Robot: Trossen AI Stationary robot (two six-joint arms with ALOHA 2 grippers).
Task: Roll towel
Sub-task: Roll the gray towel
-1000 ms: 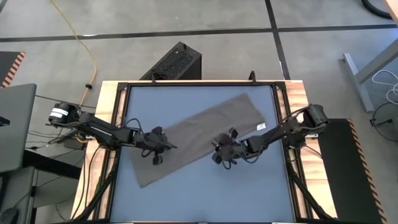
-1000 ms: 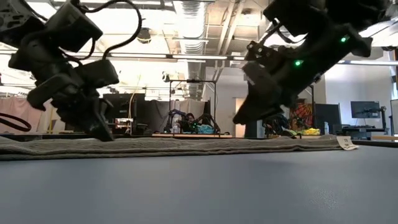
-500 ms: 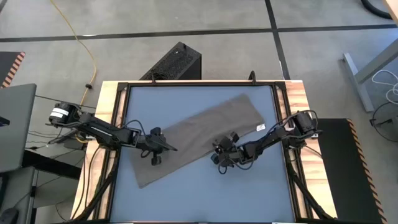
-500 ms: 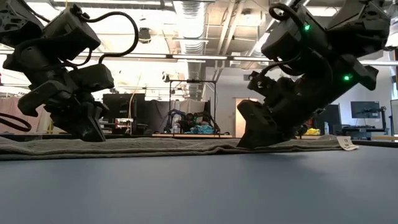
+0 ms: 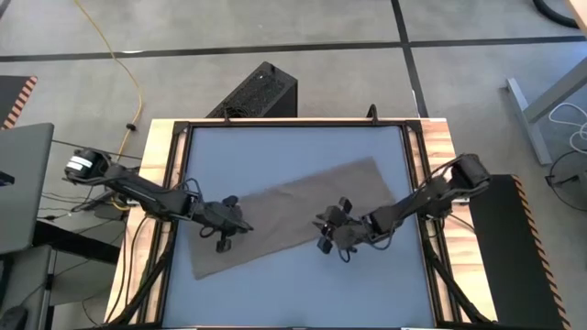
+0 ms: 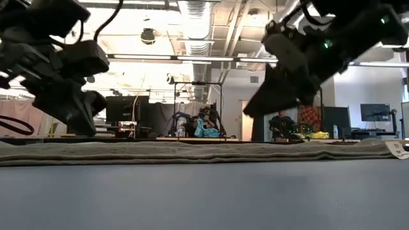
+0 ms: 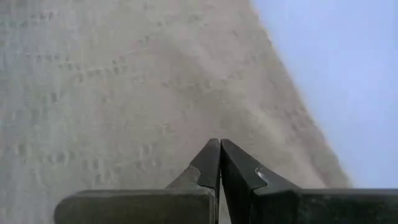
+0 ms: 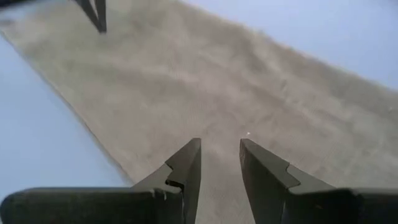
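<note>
A robotics lab or workshop. Exposed ceiling ducts (image 6: 192, 13) and strip lights overhead, another arm rig (image 6: 195, 108) on a bench far beyond the jaws, wall monitor (image 6: 374, 112), bare concrete floor (image 5: 275, 27) with a yellow cable (image 5: 124, 64) behind the blue desk (image 5: 293, 284).

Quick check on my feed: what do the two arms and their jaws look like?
Both arms are dark, slim and jointed, with black cables looping along them. The left arm has a white cylindrical part near its base. The right arm shows small green lights in the low view. Each ends in two dark, tapered jaws.
</note>
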